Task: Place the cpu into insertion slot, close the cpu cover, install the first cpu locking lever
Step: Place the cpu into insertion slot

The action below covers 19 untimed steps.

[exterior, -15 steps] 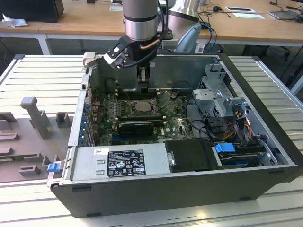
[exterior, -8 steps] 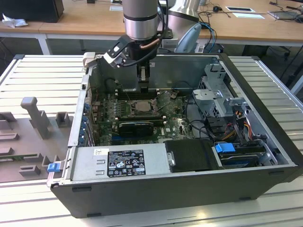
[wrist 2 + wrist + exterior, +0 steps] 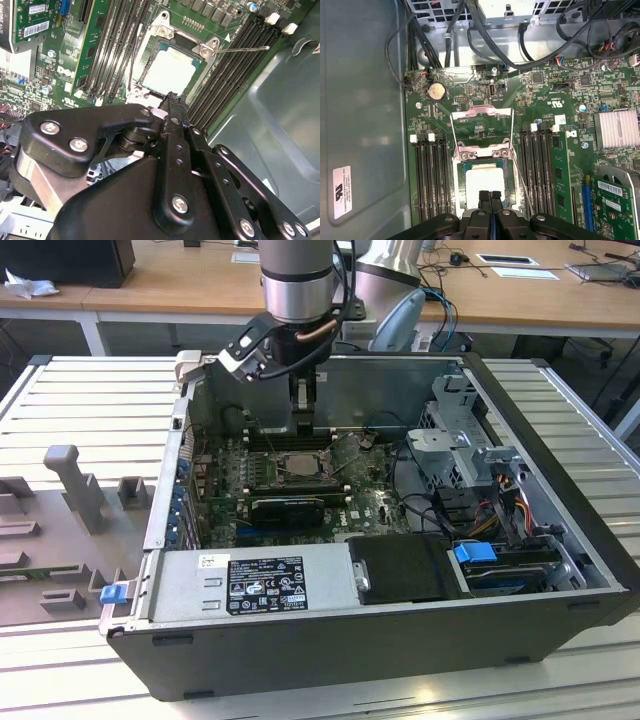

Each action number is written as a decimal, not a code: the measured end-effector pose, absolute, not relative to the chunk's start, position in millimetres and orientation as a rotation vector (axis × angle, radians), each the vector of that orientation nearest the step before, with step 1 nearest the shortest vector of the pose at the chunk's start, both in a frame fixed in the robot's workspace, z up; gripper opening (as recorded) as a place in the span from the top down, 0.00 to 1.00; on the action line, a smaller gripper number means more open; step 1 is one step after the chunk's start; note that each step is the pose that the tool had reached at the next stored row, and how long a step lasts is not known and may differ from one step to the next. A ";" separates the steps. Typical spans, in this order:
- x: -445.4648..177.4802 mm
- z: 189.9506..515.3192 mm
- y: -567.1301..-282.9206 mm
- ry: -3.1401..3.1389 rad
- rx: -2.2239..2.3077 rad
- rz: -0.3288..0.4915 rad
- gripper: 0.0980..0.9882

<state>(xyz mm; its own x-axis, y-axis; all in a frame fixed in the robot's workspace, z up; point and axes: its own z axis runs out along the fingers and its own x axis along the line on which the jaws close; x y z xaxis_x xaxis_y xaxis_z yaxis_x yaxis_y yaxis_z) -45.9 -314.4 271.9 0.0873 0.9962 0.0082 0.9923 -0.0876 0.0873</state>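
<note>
Gripper (image 3: 304,425) clenched, empty, upper centre of exterior view, just above cpu (image 3: 482,182); cpu cover (image 3: 480,154) stood open. Locking lever (image 3: 240,49) stood unlatched. Judged: square, steady push needed, no slipping.

in the exterior view a computer case (image 3: 400,640) is set at the middle of the frame, on a slatted table (image 3: 90,390). inside it the motherboard (image 3: 370,495) is found towards the exterior view's left, a drive cage (image 3: 460,455) towards the exterior view's right, and a power supply (image 3: 265,580) along the lower wall. the cpu (image 3: 485,185) is seated in the insertion slot (image 3: 270,466), with the cpu cover (image 3: 482,151) standing open and memory slots (image 3: 432,175) on both sides. the gripper (image 3: 490,196) is held over the slot.
</note>
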 end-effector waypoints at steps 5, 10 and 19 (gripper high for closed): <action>-45.9 273.1 -314.4 2.078 2.275 0.100 0.99; -45.9 274.4 -314.4 2.076 2.277 0.100 0.99; -45.9 283.6 -314.4 2.072 2.280 0.100 0.99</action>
